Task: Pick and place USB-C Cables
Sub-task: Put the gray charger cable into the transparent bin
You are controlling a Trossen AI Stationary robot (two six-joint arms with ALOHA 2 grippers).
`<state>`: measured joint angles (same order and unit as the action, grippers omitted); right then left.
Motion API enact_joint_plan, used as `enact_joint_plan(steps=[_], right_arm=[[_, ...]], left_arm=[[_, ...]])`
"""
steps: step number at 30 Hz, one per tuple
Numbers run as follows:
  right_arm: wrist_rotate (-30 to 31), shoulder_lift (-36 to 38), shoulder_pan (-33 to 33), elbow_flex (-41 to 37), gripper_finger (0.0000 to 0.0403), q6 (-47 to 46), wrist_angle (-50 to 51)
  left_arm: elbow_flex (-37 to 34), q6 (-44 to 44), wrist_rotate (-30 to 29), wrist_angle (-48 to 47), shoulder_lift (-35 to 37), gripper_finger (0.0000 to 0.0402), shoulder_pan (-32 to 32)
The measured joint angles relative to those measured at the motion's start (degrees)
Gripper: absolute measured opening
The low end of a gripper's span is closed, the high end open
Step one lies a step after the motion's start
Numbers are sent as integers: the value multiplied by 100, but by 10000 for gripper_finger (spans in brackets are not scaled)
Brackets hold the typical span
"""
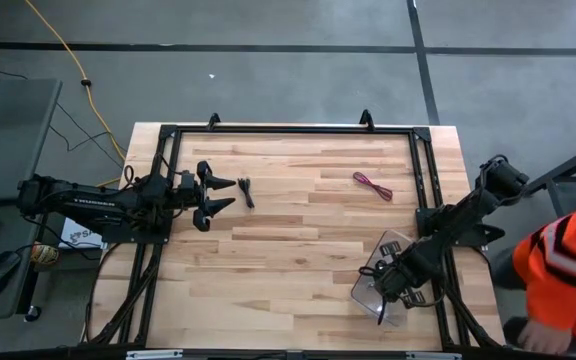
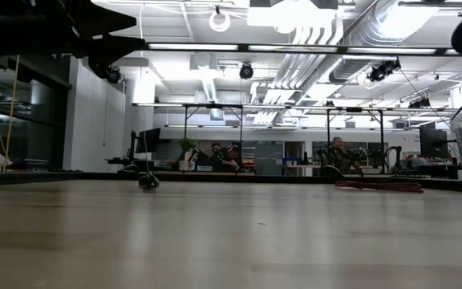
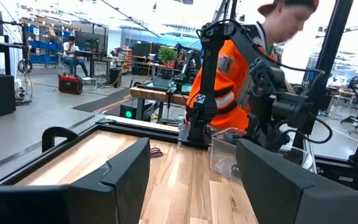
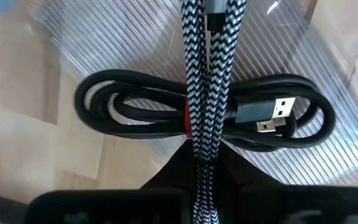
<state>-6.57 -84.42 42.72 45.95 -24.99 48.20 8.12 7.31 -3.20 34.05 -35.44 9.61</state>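
The pale, plank-grained wooden worktop is framed by a black metal rail, and most of its middle lies bare. At about four o'clock on it sits a clear, ribbed plastic tray with rounded corners, just inside the right rail. The right end effector hangs over this tray, its dark fingers clenched on a black-and-white braided cable with a herringbone weave, which runs straight down between them. Under that braid, resting on the tray's ridged floor, lies a smooth black rubbery cable coiled into a flat oval, bound at its middle by a red band and ending in a grey metal USB plug. At about two o'clock, well apart from the tray, a thin pinkish-red cable lies in a narrow loop on bare wood, with free worktop all round it. At about ten o'clock a small black bundled cable lies lengthwise, just beside the tips of the left end effector, whose two pointed black fingers stand spread wide and released, holding nothing. That arm reaches in level from the left edge. Beyond the right rail a person in an orange high-visibility jacket stands near the right arm's base, and a long yellow cord trails across the grey floor past the far left corner.
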Motion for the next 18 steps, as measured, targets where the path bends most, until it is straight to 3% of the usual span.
enact_joint_plan(steps=[18], right_arm=[[9, 9, 0, -296, 32, -257, -589]], left_arm=[[0, 0, 0, 1, 0, 218, 1]])
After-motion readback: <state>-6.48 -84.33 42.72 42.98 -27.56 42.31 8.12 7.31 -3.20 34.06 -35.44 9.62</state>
